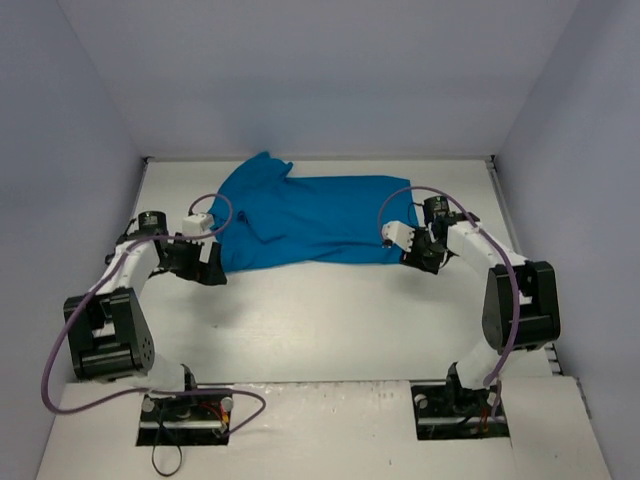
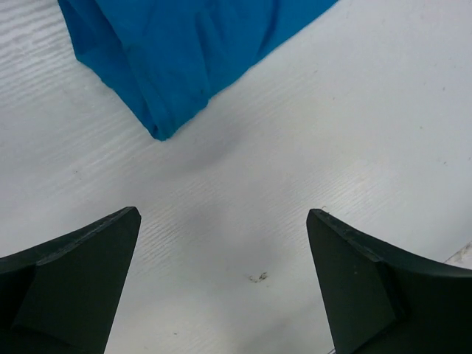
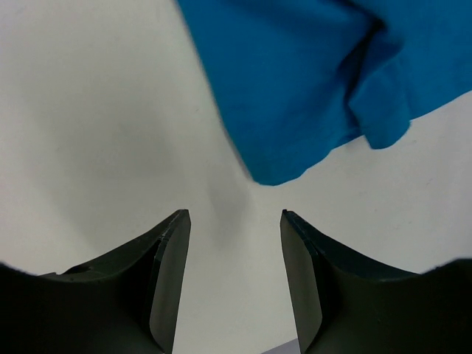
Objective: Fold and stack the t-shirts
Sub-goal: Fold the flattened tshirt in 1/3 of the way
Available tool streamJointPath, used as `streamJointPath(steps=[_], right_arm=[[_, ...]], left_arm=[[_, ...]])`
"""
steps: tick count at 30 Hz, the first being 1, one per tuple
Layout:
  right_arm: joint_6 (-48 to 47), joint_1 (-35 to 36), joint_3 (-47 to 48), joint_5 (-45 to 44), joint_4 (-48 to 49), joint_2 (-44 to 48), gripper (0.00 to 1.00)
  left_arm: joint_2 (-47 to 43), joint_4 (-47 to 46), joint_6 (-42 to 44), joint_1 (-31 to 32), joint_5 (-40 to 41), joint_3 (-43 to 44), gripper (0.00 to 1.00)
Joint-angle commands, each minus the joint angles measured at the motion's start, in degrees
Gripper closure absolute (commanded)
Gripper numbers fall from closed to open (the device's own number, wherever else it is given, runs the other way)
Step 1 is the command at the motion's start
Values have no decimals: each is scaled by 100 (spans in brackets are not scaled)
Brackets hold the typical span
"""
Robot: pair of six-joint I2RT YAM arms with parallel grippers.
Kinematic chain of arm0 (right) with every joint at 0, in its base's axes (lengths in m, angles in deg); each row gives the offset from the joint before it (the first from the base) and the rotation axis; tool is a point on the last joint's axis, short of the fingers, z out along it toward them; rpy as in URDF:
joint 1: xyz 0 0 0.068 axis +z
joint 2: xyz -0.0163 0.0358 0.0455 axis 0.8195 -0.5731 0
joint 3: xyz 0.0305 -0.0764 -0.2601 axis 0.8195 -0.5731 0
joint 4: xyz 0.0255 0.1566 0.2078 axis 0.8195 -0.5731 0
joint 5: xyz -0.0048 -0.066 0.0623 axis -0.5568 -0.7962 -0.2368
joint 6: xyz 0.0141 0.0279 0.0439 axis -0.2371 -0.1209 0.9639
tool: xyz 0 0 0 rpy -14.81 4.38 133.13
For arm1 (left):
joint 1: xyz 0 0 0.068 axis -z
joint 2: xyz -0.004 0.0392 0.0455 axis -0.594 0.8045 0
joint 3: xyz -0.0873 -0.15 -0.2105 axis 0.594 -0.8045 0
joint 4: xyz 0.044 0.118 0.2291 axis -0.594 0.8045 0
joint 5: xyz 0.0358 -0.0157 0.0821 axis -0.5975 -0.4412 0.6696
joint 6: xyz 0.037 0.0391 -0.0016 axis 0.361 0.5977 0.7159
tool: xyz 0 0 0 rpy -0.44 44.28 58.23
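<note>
Your t-shirt [image 1: 310, 222] lies across the far part of the table [image 1: 330, 320]. Your left gripper [image 2: 223, 217] gapes wide, empty, by its near-left corner; your right gripper [image 3: 234, 217] stands parted, empty, by the near-right corner

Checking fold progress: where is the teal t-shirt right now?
Top view: the teal t-shirt lies on the white table's far half, between the left hand and right hand, both open and holding nothing.

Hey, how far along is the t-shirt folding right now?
Done: the t-shirt lies in a rough rectangle, its near-left corner apparently doubled over. In hand: nothing; the left gripper and right gripper are open above the table beside its near corners. Left: one sleeve sticks out at the far left; further folds, stacking.
</note>
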Motion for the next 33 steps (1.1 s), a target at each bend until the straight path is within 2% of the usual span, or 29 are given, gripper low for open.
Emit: streamJointPath(steps=[1, 11, 15, 17, 20, 23, 28, 33], right_arm=[[188, 130, -111, -135, 1195, 398, 50], [226, 332, -69, -157, 1365, -163, 53], [92, 340, -96, -254, 1366, -390, 59], [77, 333, -57, -311, 1366, -544, 65], [69, 340, -34, -340, 1357, -655, 75], [61, 340, -42, -399, 1357, -697, 84], [73, 340, -39, -429, 1354, -721, 98], [94, 340, -35, -474, 1348, -725, 100]], left_arm=[[-339, -1397, -949, -7, -70, 94, 6], [430, -1797, -1260, -13, 182, 245, 6], [555, -1846, -1232, -4, 115, 280, 6], [654, -1885, -1257, 11, -5, 303, 7], [780, -1885, -1278, 22, -275, 333, 22], [717, -1885, -1238, 113, -652, 219, 31], [625, -1893, -1122, 407, -741, -13, 35], [924, -1911, -1226, 505, -566, -17, 43]])
